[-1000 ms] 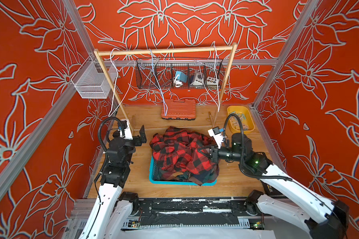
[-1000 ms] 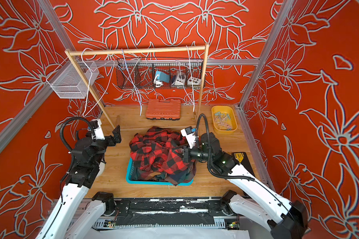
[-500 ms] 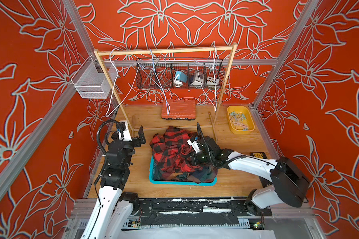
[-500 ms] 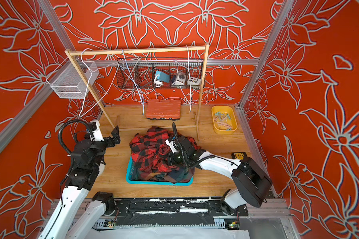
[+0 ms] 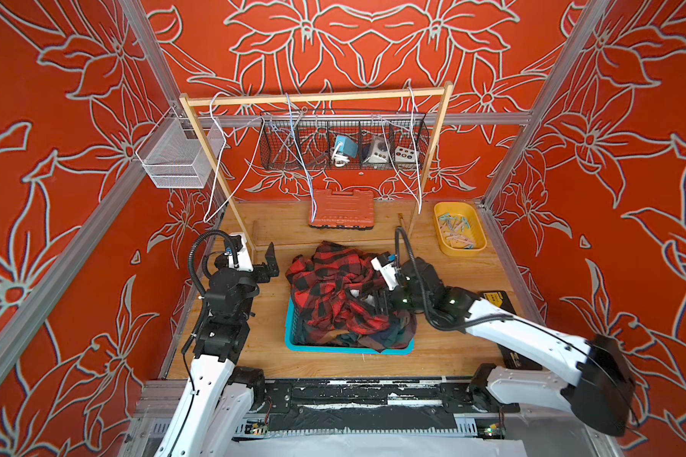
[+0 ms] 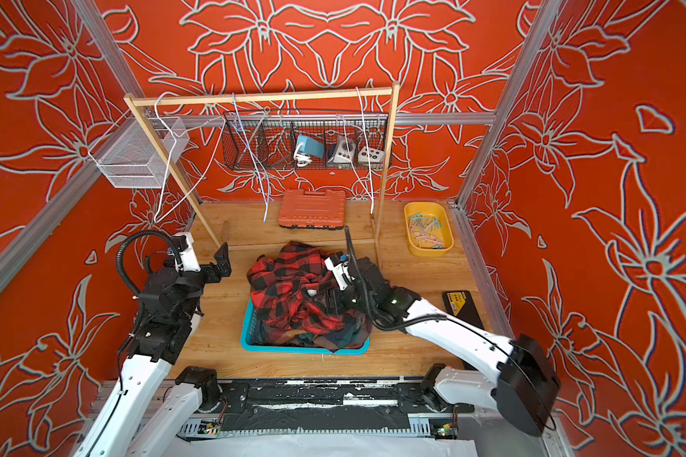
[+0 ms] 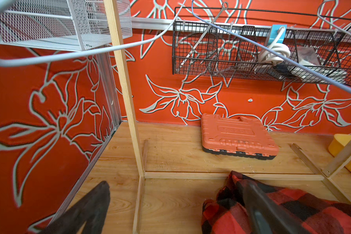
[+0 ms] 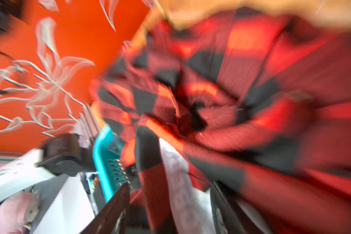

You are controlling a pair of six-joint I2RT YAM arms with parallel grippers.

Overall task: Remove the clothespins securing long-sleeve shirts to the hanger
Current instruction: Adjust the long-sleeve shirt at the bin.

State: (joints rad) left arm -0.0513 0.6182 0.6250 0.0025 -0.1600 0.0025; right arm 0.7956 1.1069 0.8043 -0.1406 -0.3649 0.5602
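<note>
The long-sleeve shirts lie crumpled in a teal basket (image 5: 345, 350). A red-and-black one (image 5: 333, 285) (image 6: 290, 285) is on top, and a dark green one (image 5: 381, 340) is at the front. My right gripper (image 5: 375, 298) (image 8: 170, 208) hangs over the pile, open, with red check cloth and a white patch lying between its fingers. My left gripper (image 5: 268, 263) (image 7: 175, 202) stands open and empty, left of the basket. The clothespins (image 5: 458, 233) (image 6: 426, 231) lie in a yellow tray (image 5: 462, 252). Bare wire hangers (image 5: 214, 158) dangle from the wooden rack (image 5: 313, 97).
An orange tool case (image 5: 341, 207) lies at the back under a black wire wall basket (image 5: 343, 146). A white mesh basket (image 5: 175, 158) hangs at the back left. A black-and-yellow flat object (image 5: 496, 296) lies at the right, partly under my right arm.
My right gripper moved left from the pile's right edge onto the shirts, and its jaws went from shut to apart. The left arm stayed put.
</note>
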